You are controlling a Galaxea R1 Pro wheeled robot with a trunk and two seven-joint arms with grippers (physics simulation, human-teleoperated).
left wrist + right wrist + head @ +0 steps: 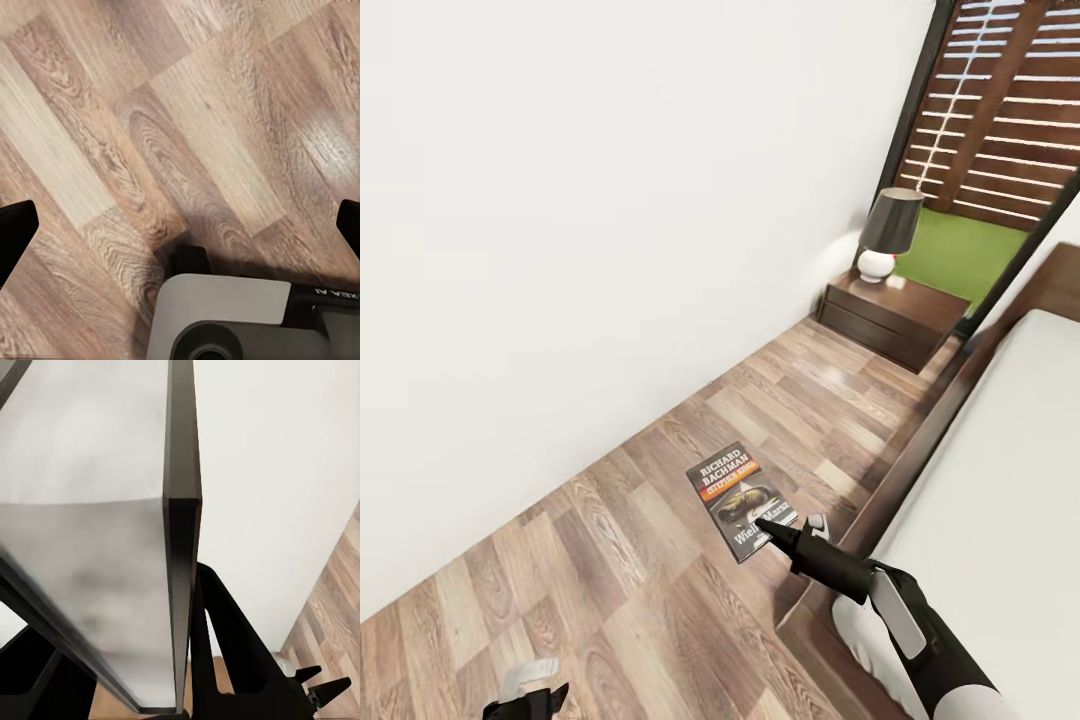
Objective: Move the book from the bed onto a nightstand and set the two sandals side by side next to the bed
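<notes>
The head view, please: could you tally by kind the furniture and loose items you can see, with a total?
Book, held in the right gripper: 1
Nightstand: 1
Table lamp on the nightstand: 1
Bed: 1
Total: 4

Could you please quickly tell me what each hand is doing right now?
Left hand: open, empty, over the floor.
Right hand: shut on the book.
</notes>
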